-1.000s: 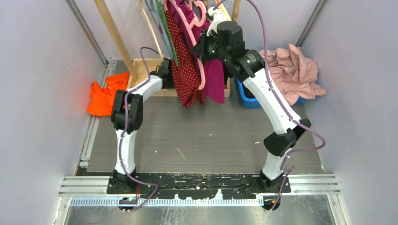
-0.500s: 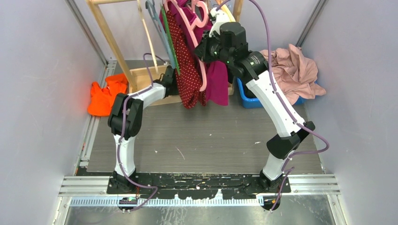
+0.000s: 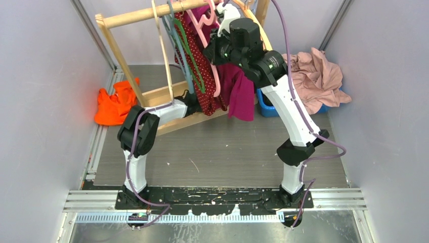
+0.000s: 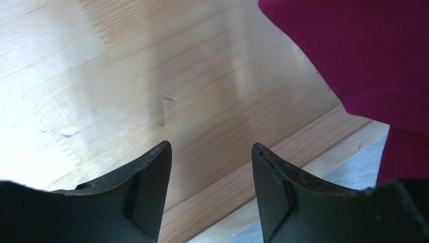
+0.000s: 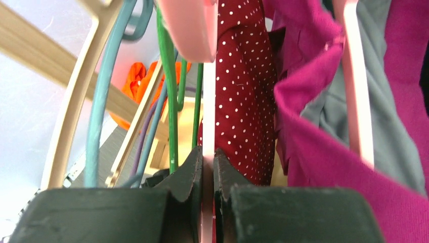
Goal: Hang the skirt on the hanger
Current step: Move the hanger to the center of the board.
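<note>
The dark red, white-dotted skirt (image 3: 200,61) hangs from the wooden rack's rod (image 3: 152,14), draped against the thin pink hanger (image 3: 217,83). My right gripper (image 3: 215,49) is high at the rack, shut on that hanger's thin bar. The right wrist view shows the jaws (image 5: 208,151) pinching the pink hanger (image 5: 208,121), with the skirt (image 5: 243,91) just to its right. My left gripper (image 3: 194,97) is low, under the skirt's hem at the rack's base. In the left wrist view it (image 4: 211,147) stands open over the wooden base board (image 4: 152,76), holding nothing.
A plain magenta garment (image 3: 240,96) hangs right of the skirt. Green (image 5: 169,101), teal (image 5: 101,101) and tan wooden (image 5: 71,116) hangers hang on the left. A pale pink garment (image 3: 316,76) lies over a blue bin (image 3: 268,109). An orange cloth (image 3: 114,104) lies at the left wall.
The rack has swung and tilted, bringing its rod into view and its base askew. My left gripper moved nearer and lower along the base. The right gripper keeps its hold on the hanger.
</note>
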Motion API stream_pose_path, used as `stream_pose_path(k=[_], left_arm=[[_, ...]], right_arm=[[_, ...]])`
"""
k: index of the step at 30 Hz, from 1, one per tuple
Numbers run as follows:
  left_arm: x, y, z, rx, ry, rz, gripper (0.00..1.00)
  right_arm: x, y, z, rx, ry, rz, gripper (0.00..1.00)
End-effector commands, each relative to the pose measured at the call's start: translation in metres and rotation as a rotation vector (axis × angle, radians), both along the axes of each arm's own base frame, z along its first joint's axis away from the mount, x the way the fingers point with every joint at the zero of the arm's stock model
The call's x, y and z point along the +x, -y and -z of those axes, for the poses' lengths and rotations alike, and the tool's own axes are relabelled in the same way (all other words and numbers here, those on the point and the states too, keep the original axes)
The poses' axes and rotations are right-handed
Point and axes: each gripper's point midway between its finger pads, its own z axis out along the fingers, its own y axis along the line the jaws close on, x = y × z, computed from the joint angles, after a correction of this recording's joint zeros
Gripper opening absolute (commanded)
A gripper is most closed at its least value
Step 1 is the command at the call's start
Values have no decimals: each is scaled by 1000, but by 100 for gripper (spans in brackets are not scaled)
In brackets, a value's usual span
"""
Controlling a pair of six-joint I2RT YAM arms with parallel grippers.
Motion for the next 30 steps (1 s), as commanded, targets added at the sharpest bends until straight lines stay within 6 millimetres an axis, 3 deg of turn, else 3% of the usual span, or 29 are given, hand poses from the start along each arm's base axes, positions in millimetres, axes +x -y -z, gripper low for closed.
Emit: stream_pose_path(k=[1,15,23,30], left_arm=[[-127,-4,80,168,-397,196,60],[-138,-5,66,179,-379,208,60],[-142,-12,44,176,-352,193,63],[-154,-28,28,194,-360,151,65]], right_arm=[[1,5,-50,80,132,13,1],[21,-16,-28,77,105,-1,1],[25,-25,-15,62,80,-27,3],[9,-13,-18,59,72,-32,37]])
